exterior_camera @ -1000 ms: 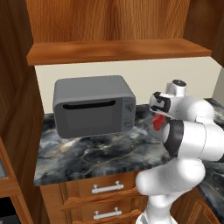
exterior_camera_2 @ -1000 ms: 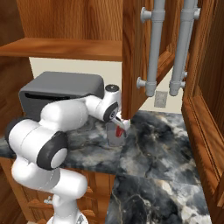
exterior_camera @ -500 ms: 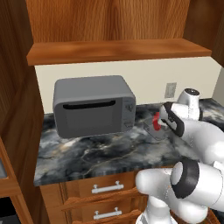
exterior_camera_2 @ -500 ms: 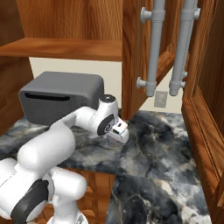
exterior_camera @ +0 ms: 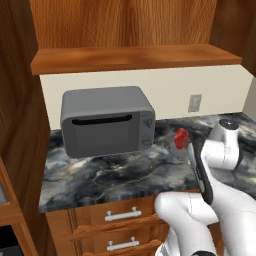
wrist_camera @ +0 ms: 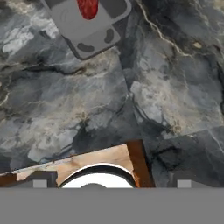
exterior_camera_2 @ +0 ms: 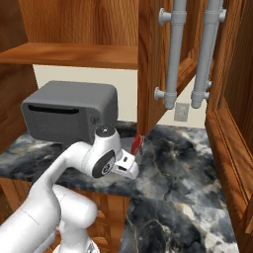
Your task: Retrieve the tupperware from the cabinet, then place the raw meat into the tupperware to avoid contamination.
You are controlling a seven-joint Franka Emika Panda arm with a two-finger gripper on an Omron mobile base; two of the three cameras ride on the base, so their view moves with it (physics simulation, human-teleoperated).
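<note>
Arm pulled back from the tub [wrist_camera: 89,27].
Meat [wrist_camera: 88,8] now lies in it on the counter [wrist_camera: 166,87]; jaws wide, empty — task looks finished.

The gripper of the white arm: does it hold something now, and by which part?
Nothing is held. The gripper is open, and the bright red raw meat lies inside the small grey tupperware tub, apart from it.

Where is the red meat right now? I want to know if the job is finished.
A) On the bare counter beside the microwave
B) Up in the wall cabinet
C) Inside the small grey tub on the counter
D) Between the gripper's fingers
C: in the hand view the meat lies inside the grey tub, which sits on the marble counter.
</note>
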